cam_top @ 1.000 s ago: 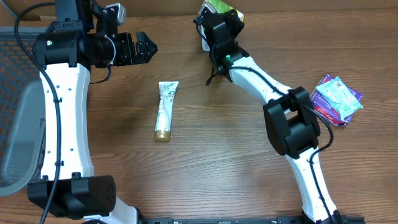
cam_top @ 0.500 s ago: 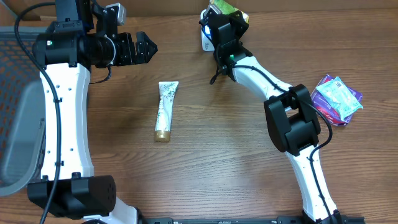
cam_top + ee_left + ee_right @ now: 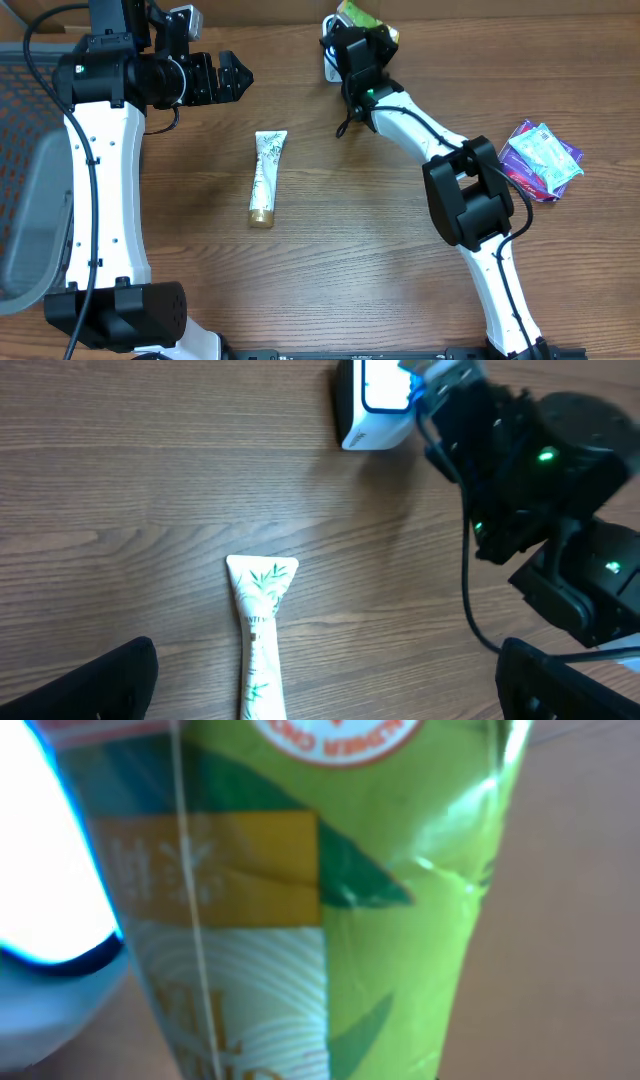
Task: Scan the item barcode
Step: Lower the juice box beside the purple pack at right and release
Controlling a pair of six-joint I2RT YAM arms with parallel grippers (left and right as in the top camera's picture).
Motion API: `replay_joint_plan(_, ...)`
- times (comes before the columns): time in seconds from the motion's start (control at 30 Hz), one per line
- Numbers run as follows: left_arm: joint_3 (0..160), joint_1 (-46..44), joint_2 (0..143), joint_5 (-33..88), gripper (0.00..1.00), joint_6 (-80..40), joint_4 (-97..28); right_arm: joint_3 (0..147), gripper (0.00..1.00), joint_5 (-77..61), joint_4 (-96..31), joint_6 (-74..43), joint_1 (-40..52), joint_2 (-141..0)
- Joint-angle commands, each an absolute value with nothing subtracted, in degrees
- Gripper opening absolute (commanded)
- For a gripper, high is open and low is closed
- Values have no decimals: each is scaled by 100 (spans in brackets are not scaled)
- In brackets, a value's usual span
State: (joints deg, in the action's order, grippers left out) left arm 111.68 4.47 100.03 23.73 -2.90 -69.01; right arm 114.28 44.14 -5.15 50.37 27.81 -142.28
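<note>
The right fingers (image 3: 348,30) clamp a green packet (image 3: 330,900) just beside the glowing scanner (image 3: 372,405); the left fingers (image 3: 90,685) hang apart, farther off.

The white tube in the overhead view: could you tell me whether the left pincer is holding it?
No, the white tube lies flat on the table, apart from the open left pincer.

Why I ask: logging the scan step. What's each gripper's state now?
Left gripper: open, empty.
Right gripper: shut on the green packet.
</note>
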Motion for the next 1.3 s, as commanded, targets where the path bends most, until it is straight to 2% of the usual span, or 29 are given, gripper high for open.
replay_joint_plan(0.0, 11170, 403, 10018, 2377, 100, -322, -6895, 11574, 4, 4530, -969, 4213, 2961, -13423)
replay_joint_plan(0.17, 11170, 401, 10018, 2377, 100, -322, -6897, 11574, 4, 3813, -3142, 2532, 3192, -12175)
replay_joint_plan(0.3, 11170, 401, 10018, 2377, 100, -322, -6895, 11574, 4, 2563, -4910, 331, 3164, -11122)
replay_joint_plan(0.4, 11170, 399, 10018, 2377, 100, -322, -6895, 11574, 4, 1667, -6187, -1000, 2797, -10519)
replay_joint_plan(0.57, 11170, 401, 10018, 2377, 100, -322, -6897, 11528, 4, 720, -7765, -2169, 1785, -10324)
replay_joint_plan(0.73, 11170, 401, 10018, 2377, 99, -322, -6897, 10615, 4, 64, -7518, -2257, 1055, -10377)
replay_joint_plan(0.97, 11170, 401, 10018, 2377, 100, -322, -6895, 8779, 4, -89, -6075, -2248, 738, -10377)
replay_joint_plan(1.27, 11170, 401, 10018, 2377, 100, -322, -6895, 7210, 5, 1096, -4635, -2252, 644, -10377)
